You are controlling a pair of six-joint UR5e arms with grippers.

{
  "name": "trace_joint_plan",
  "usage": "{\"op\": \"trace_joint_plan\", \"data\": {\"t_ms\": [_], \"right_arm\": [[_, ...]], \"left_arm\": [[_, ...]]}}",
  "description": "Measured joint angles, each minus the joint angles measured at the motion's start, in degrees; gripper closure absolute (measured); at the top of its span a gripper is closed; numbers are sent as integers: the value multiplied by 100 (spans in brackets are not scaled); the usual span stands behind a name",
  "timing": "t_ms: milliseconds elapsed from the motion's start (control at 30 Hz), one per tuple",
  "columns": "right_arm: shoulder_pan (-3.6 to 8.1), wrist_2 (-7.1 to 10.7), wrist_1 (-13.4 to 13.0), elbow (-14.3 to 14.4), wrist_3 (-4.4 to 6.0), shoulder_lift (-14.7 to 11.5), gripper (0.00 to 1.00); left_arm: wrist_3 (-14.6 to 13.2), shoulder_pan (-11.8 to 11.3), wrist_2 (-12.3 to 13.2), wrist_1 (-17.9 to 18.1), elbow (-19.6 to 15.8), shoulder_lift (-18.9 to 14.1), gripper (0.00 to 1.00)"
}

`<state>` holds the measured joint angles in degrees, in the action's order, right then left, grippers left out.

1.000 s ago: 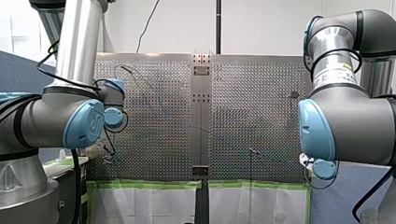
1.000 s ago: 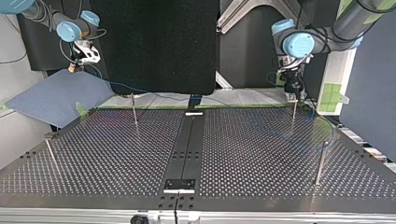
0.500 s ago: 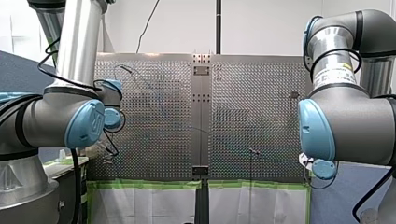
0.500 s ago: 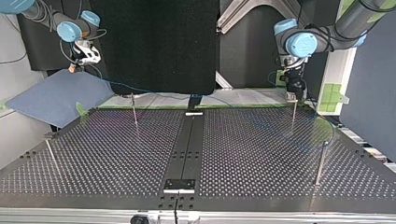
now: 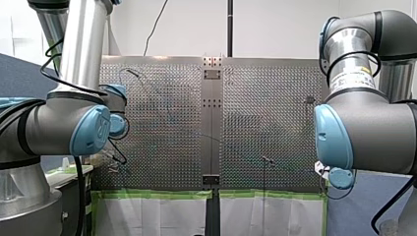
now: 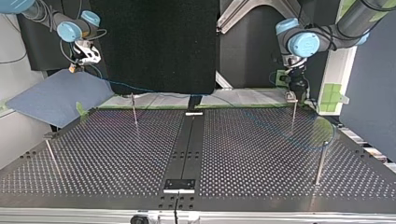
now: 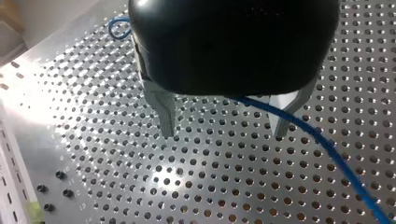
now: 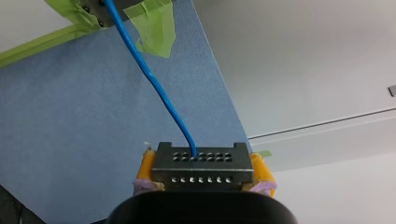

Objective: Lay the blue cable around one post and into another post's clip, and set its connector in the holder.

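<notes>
One black rectangular multi-hole connector (image 8: 201, 165) clamped between yellow pads (image 8: 146, 167) of my right gripper (image 8: 204, 170), beyond perforated metal table's (image 6: 116, 154) corner, over blue board (image 8: 70, 140). Thin blue cable (image 8: 154, 88) runs from connector across table. My left gripper (image 7: 223, 133) above table, metal fingers (image 7: 166, 112) apart, cable passing beside one.

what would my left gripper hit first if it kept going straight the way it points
Probably the perforated table; nothing else shows ahead of the open left gripper. The blue cable runs by one finger, depth unclear.
</notes>
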<state>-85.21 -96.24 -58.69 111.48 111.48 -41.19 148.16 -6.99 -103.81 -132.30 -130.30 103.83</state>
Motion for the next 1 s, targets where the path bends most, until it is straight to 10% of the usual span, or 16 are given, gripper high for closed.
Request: {"op": "trace_joint_plan", "data": {"t_ms": [333,1000], "right_arm": [[-6,2,-5,0,5,0,100],[-43,115,29,-37,-15,0,100]], "left_arm": [[404,-86,3,-16,-2,0,0],[126,-172,109,56,4,-62,0]]}}
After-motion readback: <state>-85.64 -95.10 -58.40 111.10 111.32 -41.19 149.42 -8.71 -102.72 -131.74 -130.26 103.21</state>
